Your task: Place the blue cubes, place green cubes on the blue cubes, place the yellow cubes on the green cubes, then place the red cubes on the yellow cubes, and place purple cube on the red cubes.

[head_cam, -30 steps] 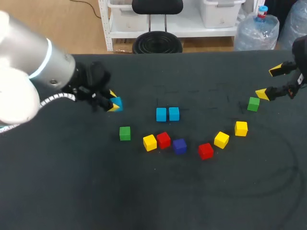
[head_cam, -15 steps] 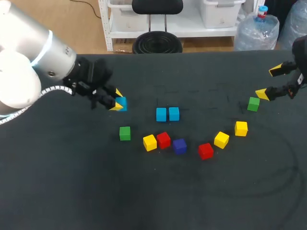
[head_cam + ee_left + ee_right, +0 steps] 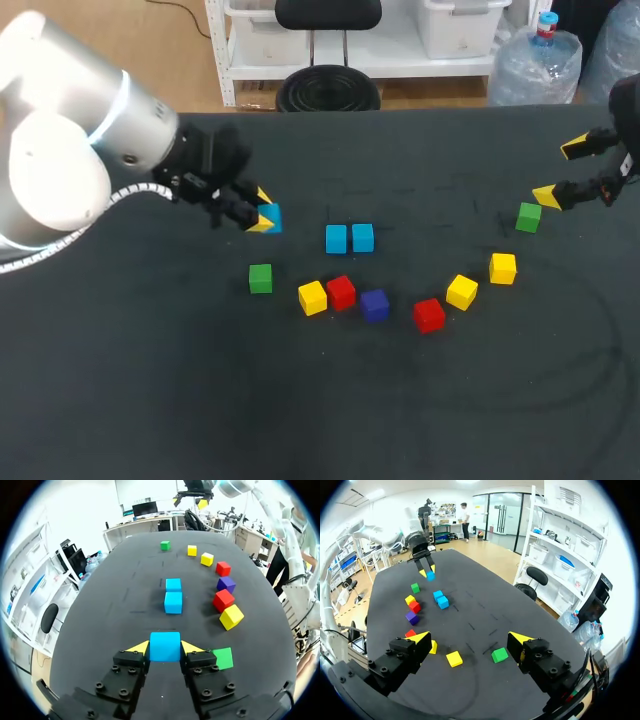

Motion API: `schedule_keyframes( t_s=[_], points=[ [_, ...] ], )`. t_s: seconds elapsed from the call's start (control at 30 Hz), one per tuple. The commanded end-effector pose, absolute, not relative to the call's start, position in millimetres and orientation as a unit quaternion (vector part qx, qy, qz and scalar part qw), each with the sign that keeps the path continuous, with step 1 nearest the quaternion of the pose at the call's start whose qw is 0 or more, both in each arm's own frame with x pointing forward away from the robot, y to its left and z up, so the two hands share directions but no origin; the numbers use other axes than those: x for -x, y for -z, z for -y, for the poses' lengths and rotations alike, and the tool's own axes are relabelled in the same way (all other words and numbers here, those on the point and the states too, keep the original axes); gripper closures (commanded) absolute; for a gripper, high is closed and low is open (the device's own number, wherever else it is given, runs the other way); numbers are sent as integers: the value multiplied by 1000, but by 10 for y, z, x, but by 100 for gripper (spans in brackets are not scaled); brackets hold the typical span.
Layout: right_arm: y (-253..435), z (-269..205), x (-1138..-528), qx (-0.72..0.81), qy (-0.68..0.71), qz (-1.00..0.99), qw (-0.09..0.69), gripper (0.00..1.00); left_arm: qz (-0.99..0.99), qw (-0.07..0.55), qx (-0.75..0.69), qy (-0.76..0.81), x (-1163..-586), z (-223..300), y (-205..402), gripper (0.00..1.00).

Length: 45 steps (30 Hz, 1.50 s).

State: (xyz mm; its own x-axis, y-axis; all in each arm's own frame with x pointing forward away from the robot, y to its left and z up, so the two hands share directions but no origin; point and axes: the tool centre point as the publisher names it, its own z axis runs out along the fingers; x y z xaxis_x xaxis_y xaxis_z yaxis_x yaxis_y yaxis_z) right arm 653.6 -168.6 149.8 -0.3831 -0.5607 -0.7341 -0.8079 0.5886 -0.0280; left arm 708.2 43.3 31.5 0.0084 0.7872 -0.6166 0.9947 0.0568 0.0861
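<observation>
One small blue cube [image 3: 165,646] is sitting clamped in your left claw [image 3: 262,212]; your right claw [image 3: 560,172] is hanging apart at three o'clock.

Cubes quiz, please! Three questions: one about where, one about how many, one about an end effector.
1. Where is the purple cube? A between the red cubes; B atop a red cube; C far from every cube.
2. How many yellow cubes? A two; B three; C five.
3. The left end effector is: A open; B shut on a blue cube; C shut on a red cube.
Answers: A, red on both sides; B, three show; B, clamped from both sides.
</observation>
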Motion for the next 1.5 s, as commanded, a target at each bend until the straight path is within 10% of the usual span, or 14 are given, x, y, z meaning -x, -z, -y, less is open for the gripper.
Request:
schedule_keyframes(
  t_s=[0.03, 1.5],
  points=[
    [-1499, 1682, -6531, 420, -169, -814, 363, 0, -675, 268, -657, 200, -7062, -384, -278, 100],
    [-1499, 1682, -6531, 420, -169, -814, 363, 0, -647, 266, -678, 225, -7029, 23, -32, 100]
  ],
)
